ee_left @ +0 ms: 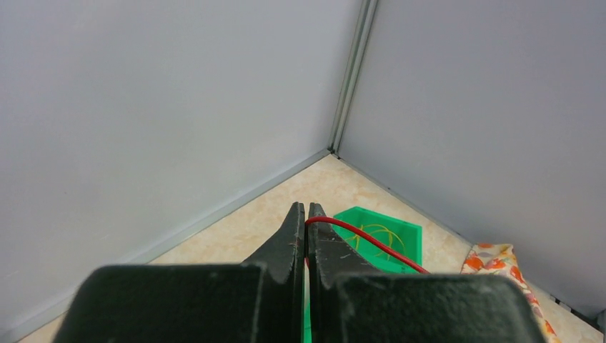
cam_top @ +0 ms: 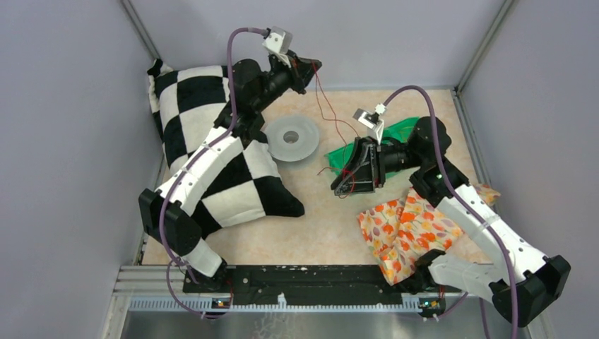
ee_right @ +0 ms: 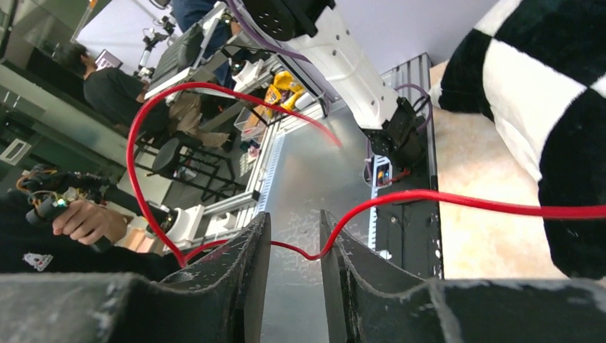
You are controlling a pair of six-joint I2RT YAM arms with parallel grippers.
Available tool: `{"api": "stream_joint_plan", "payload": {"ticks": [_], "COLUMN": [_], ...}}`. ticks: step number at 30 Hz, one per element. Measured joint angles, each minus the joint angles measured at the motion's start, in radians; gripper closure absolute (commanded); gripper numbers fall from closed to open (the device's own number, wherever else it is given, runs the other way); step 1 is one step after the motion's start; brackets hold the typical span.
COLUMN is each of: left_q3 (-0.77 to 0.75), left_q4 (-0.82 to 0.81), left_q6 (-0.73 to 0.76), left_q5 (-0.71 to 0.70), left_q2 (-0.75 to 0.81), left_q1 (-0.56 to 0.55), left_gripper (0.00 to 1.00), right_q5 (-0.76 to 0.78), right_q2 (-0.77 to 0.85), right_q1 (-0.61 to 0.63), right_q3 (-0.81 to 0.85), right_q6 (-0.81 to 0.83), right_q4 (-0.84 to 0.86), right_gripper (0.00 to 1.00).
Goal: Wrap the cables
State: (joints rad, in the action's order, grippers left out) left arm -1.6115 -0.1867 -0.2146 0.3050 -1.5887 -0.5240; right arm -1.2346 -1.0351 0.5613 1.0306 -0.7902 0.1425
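Note:
A thin red cable [cam_top: 326, 106] hangs in the air between my two grippers. My left gripper [cam_top: 315, 68] is raised near the back wall and shut on one end of the red cable [ee_left: 371, 241], which leaves its closed jaws [ee_left: 306, 206] to the right. My right gripper [cam_top: 344, 182] is raised over mid-table in front of the green bin [cam_top: 399, 134]. In the right wrist view its jaws [ee_right: 294, 214] stand apart, and the red cable [ee_right: 457, 202] crosses the gap, touching both inner faces and looping off to the left. Thin yellow cable [ee_left: 375, 232] lies coiled in the green bin [ee_left: 407, 251].
A clear round spool [cam_top: 292, 138] lies on the table between the arms. A black-and-white checkered pillow [cam_top: 205, 141] fills the left side under the left arm. A floral cloth [cam_top: 406, 233] lies front right beside the right arm. Grey walls close in on three sides.

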Motion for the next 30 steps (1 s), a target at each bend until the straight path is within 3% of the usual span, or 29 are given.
{"api": "stream_joint_plan", "payload": {"ticks": [7,13,20,22,27,30], "left_q3": [-0.035,-0.043,-0.028,-0.01,-0.006,-0.013], "left_q4": [-0.006,-0.021,-0.027,-0.023,-0.007,0.014], "left_q6": [-0.012,-0.024,-0.031,-0.024,-0.009,-0.007], "left_q5": [-0.006,0.005,0.04,0.048,0.077,0.106], "left_q2": [-0.01,-0.01,-0.008,-0.012,-0.101,-0.19], "left_q1": [0.002,0.003,-0.002,-0.012,-0.094,-0.162], "left_gripper": [1.0,1.0,1.0,1.0,1.0,1.0], "right_q5": [0.034,0.148,0.39,0.423,0.398,0.392], "right_q2": [0.0,-0.016,-0.044,-0.034,0.026,0.056], "right_q1": [0.0,0.001,-0.03,-0.103,-0.43,-0.479], "right_q3": [0.03,0.087,0.171,0.181,0.181,0.181], "right_q6": [0.139,0.224,0.33,0.34,0.287,0.237], "right_q4": [-0.214,-0.35,-0.552,-0.581,-0.576,-0.561], "right_gripper": [1.0,1.0,1.0,1.0,1.0,1.0]}}
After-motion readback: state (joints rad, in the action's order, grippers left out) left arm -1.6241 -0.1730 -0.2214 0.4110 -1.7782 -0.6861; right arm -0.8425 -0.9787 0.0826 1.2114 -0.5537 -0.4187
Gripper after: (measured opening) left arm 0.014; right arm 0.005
